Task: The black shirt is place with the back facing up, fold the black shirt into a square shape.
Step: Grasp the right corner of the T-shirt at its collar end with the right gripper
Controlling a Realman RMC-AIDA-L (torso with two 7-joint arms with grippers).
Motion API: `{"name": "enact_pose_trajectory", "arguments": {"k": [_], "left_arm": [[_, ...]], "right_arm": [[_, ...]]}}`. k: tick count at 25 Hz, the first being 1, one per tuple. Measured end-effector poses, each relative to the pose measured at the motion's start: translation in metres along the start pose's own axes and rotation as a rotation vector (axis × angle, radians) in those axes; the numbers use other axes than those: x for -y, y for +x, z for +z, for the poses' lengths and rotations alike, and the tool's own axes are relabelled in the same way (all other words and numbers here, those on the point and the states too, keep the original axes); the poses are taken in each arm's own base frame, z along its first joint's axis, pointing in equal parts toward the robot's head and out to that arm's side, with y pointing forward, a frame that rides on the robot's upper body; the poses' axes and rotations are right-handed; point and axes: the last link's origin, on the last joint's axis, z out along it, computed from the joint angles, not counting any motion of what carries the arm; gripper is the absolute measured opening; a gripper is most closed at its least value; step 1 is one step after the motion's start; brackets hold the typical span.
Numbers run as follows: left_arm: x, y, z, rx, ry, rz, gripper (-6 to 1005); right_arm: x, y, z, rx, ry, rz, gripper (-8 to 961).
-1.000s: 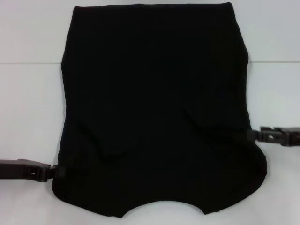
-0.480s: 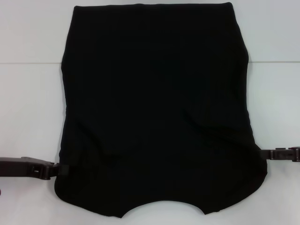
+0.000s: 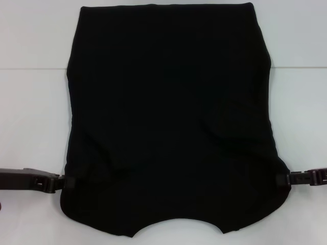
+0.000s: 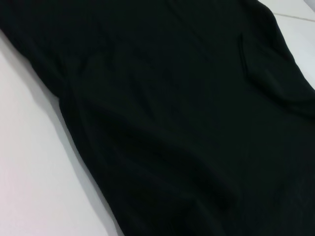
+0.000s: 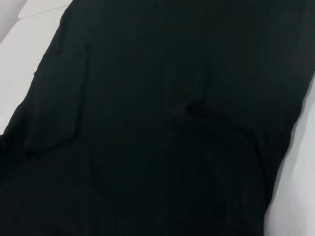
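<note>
the right gripper (image 3: 282, 179) has come in to touch the large soft black fabric shirt's (image 3: 171, 117) edge; the left gripper (image 3: 69, 182) is touching the opposite edge, finger states unclear; shirt is lying flat on the smooth white tabletop (image 3: 30, 112).

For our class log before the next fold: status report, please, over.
Left hand at the shirt's left edge, right hand at its right edge. Large plain black soft-fabric T-shirt flat on the white table, sleeves folded in. Nothing in the way.
</note>
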Motion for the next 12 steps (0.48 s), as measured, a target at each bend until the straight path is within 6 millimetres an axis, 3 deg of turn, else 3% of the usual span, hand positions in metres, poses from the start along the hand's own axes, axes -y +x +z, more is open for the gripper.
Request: {"name": "enact_pose_trajectory", "arguments": {"k": [3, 8, 12], "left_arm": [[0.0001, 0.0009, 0.0002, -0.001, 0.002, 0.002, 29], [0.0002, 0.0013, 0.0007, -0.001, 0.002, 0.002, 29], [0.0009, 0.0014, 0.0001, -0.001, 0.004, 0.003, 28]], "right_arm": [[-0.0001, 0.0011, -0.0001, -0.002, -0.002, 0.003, 825], [-0.0009, 0.0047, 0.0044, -0.009, -0.008, 0.016, 623], [-0.0039, 0.0058, 0.0069, -0.007, -0.024, 0.017, 368]]}}
